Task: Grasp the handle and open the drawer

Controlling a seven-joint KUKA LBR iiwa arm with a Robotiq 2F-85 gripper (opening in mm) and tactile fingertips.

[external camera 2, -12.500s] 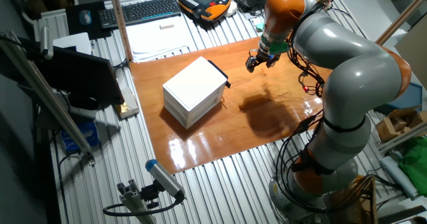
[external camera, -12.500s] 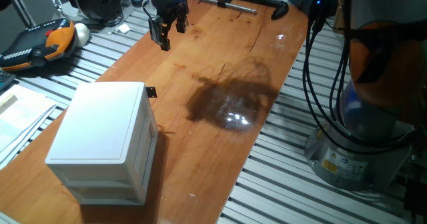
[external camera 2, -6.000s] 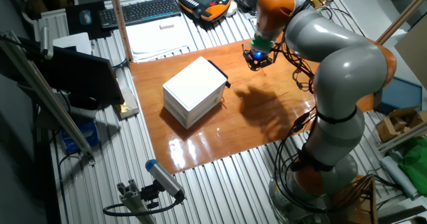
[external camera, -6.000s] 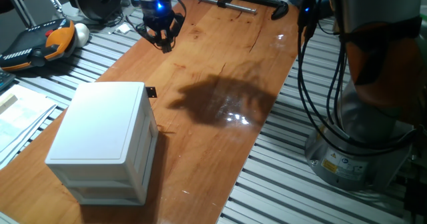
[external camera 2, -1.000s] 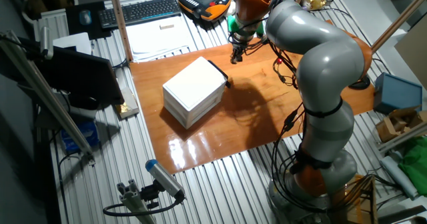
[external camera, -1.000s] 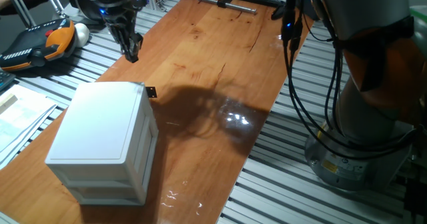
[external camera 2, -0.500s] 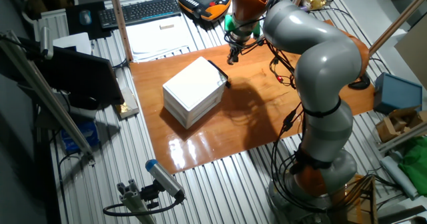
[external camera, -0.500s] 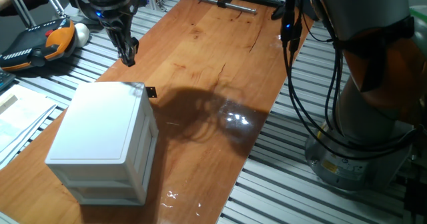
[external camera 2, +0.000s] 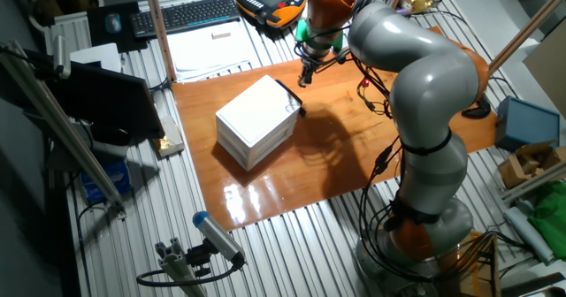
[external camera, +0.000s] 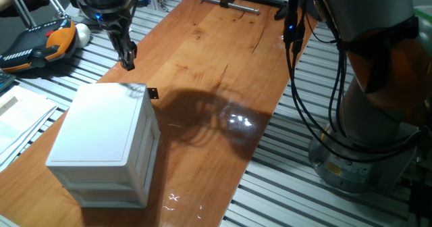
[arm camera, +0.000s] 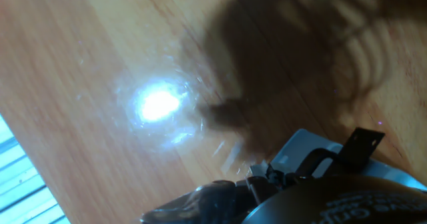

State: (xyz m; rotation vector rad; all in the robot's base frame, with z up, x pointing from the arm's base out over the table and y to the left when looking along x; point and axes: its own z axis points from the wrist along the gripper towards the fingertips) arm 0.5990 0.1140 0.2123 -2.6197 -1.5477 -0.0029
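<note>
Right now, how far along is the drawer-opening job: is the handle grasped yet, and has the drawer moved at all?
Done: only the approach. The gripper hangs above the wooden table, just behind the white cabinet. In hand: nothing; the handle stands free, clear of the fingers. The jaws are shut. Left: grasping the handle and pulling; the drawer sits flush with the cabinet front, so it looks closed.

Wooden tabletop w/ light glare, black handle lower right, blurred.
</note>
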